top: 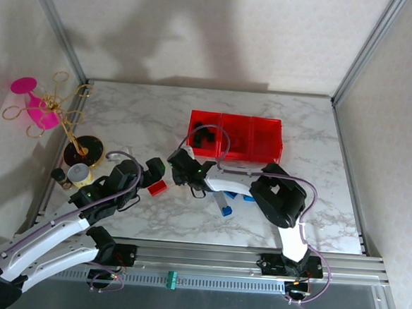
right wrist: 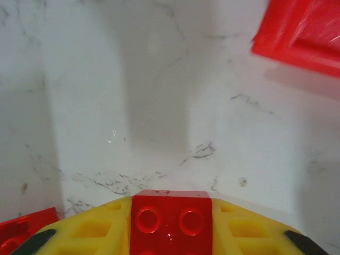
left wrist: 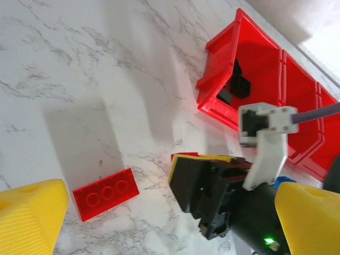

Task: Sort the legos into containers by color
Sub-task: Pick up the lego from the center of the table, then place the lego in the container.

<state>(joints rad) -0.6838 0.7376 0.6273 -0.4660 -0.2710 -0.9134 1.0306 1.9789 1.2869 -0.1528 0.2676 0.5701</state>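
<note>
Far left: a pink goblet is seen beside a gold wire stand, at the edge of the marble tabletop. The left jaws are held fully apart well above the tabletop, with nothing gripped. Their yellow pads are seen at both lower corners of the left wrist view. A loose red lego is laid flat, studs down, on the tabletop between those pads. It lies nearer the left pad and is touched by neither. Just right of it, the right jaws are closed on a gripped red lego, clamped studs up between their yellow fingers. These jaws are positioned close to the left jaws and near the front left corner of the containers. The containers are set as one row of three joined red bins, right of centre on the tabletop. Black legos are seen inside the left bin. Blue legos are laid on the tabletop in front of the containers. They are partly covered by the right arm, so their count cannot be told. The middle and right bins look empty.
</note>
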